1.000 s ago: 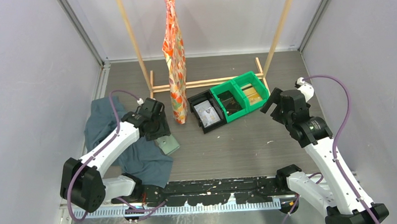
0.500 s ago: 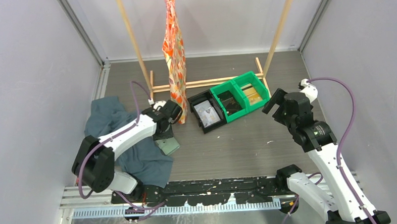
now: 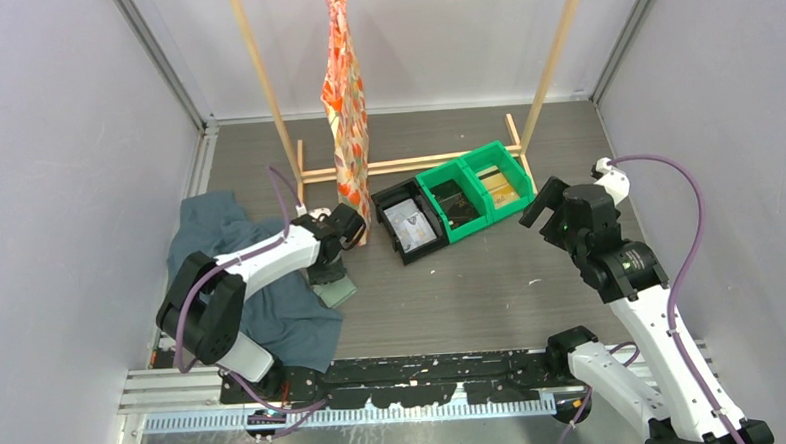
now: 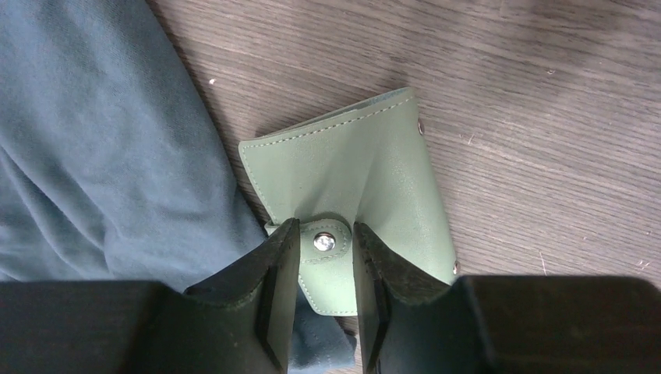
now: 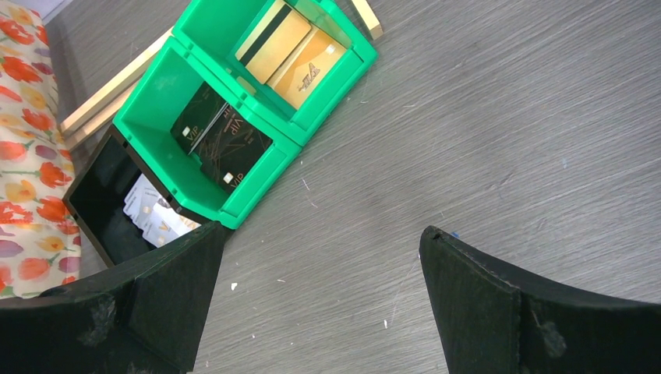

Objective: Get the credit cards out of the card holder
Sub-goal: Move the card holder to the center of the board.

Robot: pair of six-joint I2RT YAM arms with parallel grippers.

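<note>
**Top view:** left gripper (image 3: 327,275) is down on the card holder (image 3: 339,290), which lies flat on the table (image 3: 472,289) right under the fingertips. The holder's wrist-side edge is against the teal cloth (image 3: 220,255). The wrist hides the fingers here, so the jaw gap isn't readable. Right gripper (image 3: 535,208) hangs over bare table, well apart from the holder, with the green bins (image 3: 473,190) just off its fingertips.

**Left wrist:** left gripper (image 4: 326,234) has its jaws narrowed to about the width of the snap tab (image 4: 323,245), one finger on each side. Both pads look to touch the tab's edges, but I can't tell whether it's actually pinched. The holder body (image 4: 351,167) runs forward from the fingertips, folded shut and snap fastened, with no card showing. Cloth (image 4: 93,156) sits off the left finger and runs under the tab end.

- **Handling (judgement):** light, thin and floppy, soft leather-like skin.
- **Risk:** the snap should need a sharp tug, and an unpinned holder will likely lift or slide with the tab instead of popping.
- **Grip:** take the tab for the unsnap and pin the body forward of the fingers with the other arm.
- **Cards:** probably stiff and slick. Pinch an exposed edge once it's open.

**Right wrist:** right gripper (image 5: 323,231) has its jaws wide apart and holds nothing. Green bins (image 5: 269,167) and a black bin (image 5: 90,199) sit ahead and left of the fingers, with cards (image 5: 222,144) already in them.
</note>
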